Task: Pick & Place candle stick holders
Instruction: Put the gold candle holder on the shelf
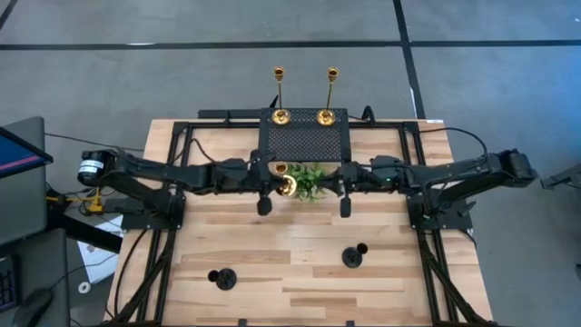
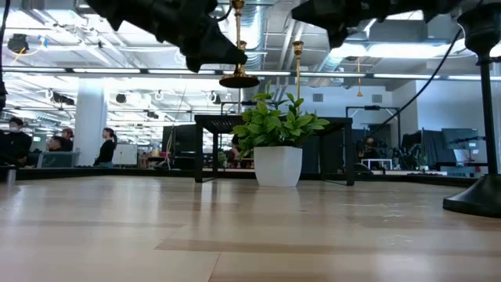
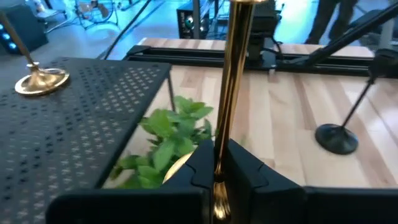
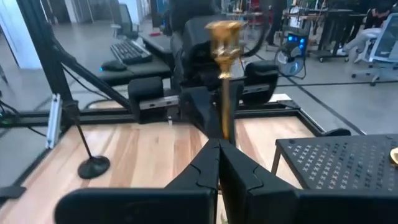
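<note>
Two tall thin gold holders (image 1: 280,116) (image 1: 325,116) stand by their round bases on the black mesh stand (image 1: 304,141) at the table's far side. A third gold holder (image 1: 287,184) is up in the air by the small green plant (image 1: 310,184), in my left gripper (image 3: 219,168), which is shut on it. Two black holders (image 1: 222,277) (image 1: 352,257) stand on the wood nearer the front edge. My right gripper (image 4: 219,163) (image 1: 339,178) is shut and empty, just right of the plant, pointing at the held holder (image 4: 222,37). My left gripper pinches the gold holder's thin stem (image 3: 225,134) between its two fingers, low on the stem, a little above the round base (image 2: 239,81). The fingers come level from the table's left and lie across the stem. The holder stands upright, lifted clear of the table.
The potted plant (image 2: 278,141) stands between the two grippers, in front of the mesh stand (image 3: 74,124). Both arms reach in over the table's middle. People and desks show in the room beyond the table.
</note>
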Motion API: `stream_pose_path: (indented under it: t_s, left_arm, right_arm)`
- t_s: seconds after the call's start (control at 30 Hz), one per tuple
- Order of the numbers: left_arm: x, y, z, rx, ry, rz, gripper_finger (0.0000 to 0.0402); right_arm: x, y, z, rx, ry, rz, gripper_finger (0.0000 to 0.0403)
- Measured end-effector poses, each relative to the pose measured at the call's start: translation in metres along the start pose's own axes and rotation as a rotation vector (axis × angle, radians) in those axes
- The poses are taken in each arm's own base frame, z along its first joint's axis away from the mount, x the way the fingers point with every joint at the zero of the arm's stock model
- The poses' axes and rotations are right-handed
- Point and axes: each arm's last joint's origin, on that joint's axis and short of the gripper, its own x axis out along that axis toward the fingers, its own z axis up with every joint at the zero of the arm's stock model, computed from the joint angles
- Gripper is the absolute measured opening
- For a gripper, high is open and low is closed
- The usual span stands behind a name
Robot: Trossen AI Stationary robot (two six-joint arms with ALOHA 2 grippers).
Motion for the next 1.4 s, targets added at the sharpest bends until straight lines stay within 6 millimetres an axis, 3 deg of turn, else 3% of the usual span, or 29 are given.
stream_pose_path:
  t_s: [0.23, 0.7, 0.97, 1.13, 1.4]
  left_arm:
    - [0.001, 0.013, 0.020, 0.035, -0.009, 0.040, 0.0014]
    - [0.013, 0.038, 0.025, 0.042, -0.001, -0.001, 0.0014]
    - [0.032, 0.048, 0.017, 0.036, 0.046, 0.028, 0.0014]
    - [0.036, 0.050, 0.023, 0.037, 0.014, 0.075, 0.0014]
    - [0.036, 0.051, 0.026, 0.039, -0.008, 0.105, 0.0014]
  right_arm:
    - [0.021, -0.007, 0.016, -0.010, 0.000, -0.037, 0.0000]
    - [0.053, -0.037, 0.028, 0.003, 0.007, -0.139, 0.0003]
    - [0.060, -0.049, 0.028, 0.002, 0.057, -0.175, 0.0084]
    - [0.059, -0.053, 0.029, 0.100, 0.049, -0.194, 0.0127]
    - [0.059, -0.054, 0.028, 0.107, 0.051, -0.335, 0.0130]
